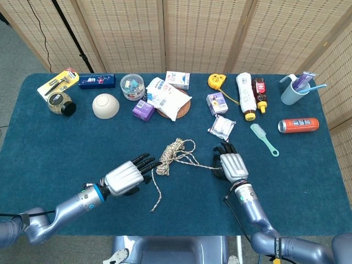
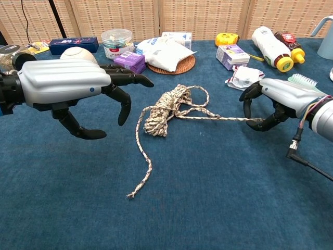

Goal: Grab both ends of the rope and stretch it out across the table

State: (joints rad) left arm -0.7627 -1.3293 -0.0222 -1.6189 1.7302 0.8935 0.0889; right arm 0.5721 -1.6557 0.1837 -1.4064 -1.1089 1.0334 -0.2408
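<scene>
A speckled beige rope (image 1: 171,151) (image 2: 165,108) lies coiled mid-table, one loose tail running to its frayed end (image 1: 154,209) (image 2: 130,195) near the front edge. The other end stretches taut to the right, where my right hand (image 1: 229,165) (image 2: 276,103) pinches it between thumb and fingers. My left hand (image 1: 127,175) (image 2: 73,88) hovers just left of the coil with fingers spread and curved, holding nothing. Its fingertips (image 2: 125,112) hang above the rope's tail, apart from it.
Along the back stand a cream bowl (image 1: 105,105), purple box (image 1: 143,110), white pouch on a wicker mat (image 1: 169,98), tissue packet (image 1: 222,127), bottles (image 1: 245,94), green brush (image 1: 264,138), red can (image 1: 297,125) and blue cup (image 1: 293,91). The table's front edge (image 1: 176,234) is near.
</scene>
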